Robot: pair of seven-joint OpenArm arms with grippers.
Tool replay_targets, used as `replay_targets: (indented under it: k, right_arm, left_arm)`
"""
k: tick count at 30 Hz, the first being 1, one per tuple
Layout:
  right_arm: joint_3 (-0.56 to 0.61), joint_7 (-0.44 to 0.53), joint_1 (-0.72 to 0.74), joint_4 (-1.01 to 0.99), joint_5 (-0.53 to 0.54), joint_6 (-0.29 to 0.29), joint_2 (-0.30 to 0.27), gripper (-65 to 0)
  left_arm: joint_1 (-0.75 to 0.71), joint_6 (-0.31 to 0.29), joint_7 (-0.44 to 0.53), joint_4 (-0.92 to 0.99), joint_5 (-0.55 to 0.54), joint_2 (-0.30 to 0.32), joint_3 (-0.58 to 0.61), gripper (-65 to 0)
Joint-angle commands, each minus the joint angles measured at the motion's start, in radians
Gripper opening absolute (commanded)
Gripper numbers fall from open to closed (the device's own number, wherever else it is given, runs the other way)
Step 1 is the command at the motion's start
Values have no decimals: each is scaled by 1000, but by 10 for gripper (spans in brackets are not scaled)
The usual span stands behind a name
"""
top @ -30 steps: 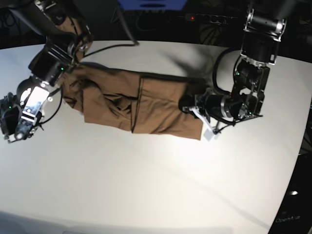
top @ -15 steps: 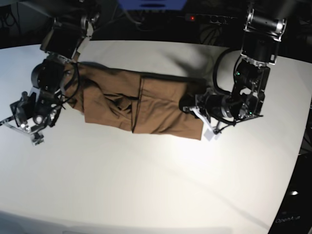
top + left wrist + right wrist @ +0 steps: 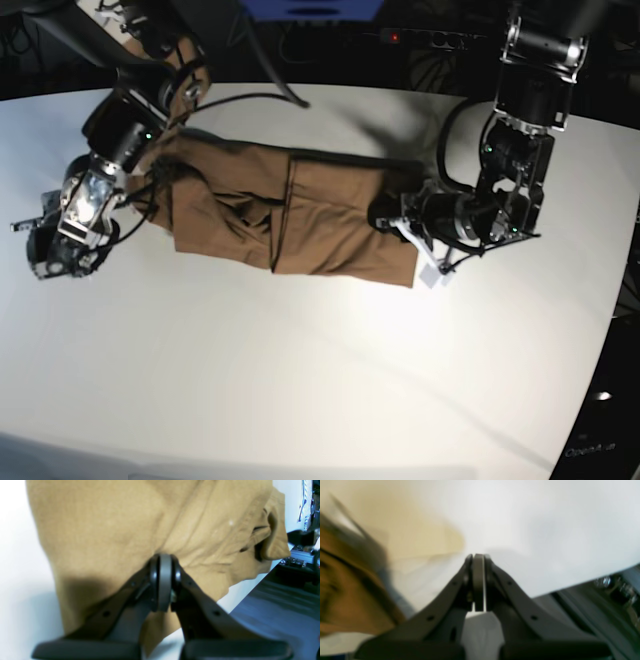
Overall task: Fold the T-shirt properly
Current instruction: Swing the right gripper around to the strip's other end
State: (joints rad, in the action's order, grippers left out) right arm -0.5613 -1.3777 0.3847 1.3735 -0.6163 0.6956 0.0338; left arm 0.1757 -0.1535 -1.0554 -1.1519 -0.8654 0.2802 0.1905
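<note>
The T-shirt (image 3: 285, 215) lies as a long, partly folded band across the far half of the worktop (image 3: 320, 380), its length running left to right, with a fold edge seen near its middle and creases left of that.

The left hand (image 3: 383, 213), at the shirt's right end, is unchanged from the earlier base pictures: it is kept low against the cloth, and in the left wrist view the left hand's (image 3: 163, 555) fingers are pressed together with cloth bunched at the tips, so a fold of the T-shirt (image 3: 125, 530) is judged to be pinched there.

What has changed is on the left. The right hand (image 3: 60, 235) is swung about over the bare worktop just beside the shirt's left end; between the earlier pictures and now its pose is altered each time, and the right wrist view is blurred by motion. In that view the right hand's (image 3: 478, 556) fingers are pressed together with nothing between them, and the T-shirt (image 3: 342, 592) is seen off to the side, apart from the tips.

The cloth itself is not seen to be shifted. It is judged that the left end has been let go and the right arm is being repositioned, so the next fold is not yet begun.
</note>
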Motion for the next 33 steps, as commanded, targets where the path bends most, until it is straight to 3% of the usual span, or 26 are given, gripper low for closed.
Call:
replay_targets:
  k: [1,3,12,15,29,33]
  right_arm:
    - [-19,-19,36,-4,-11,3,-10,-640]
    - [-50,-19,72,-33,-11,3,-4,-611]
    - [-69,-19,101,-35,-11,3,38,-324]
    - [-115,-19,119,-35,-9,3,61,-268]
    - [-342,-19,239,-41,6,3,96,-255]
    - [-343,-19,294,-158,22,3,71,-255]
  left_arm:
    - [-21,53,-42,14,142,18,5,-627]
    - [-21,53,-42,14,142,18,5,-627]
    - [-25,53,-4,14,143,18,5,-627]
    - [-25,53,-4,14,143,18,5,-627]
    - [-23,56,-3,14,143,18,5,-627]
    - [-21,56,-3,14,143,21,5,-627]
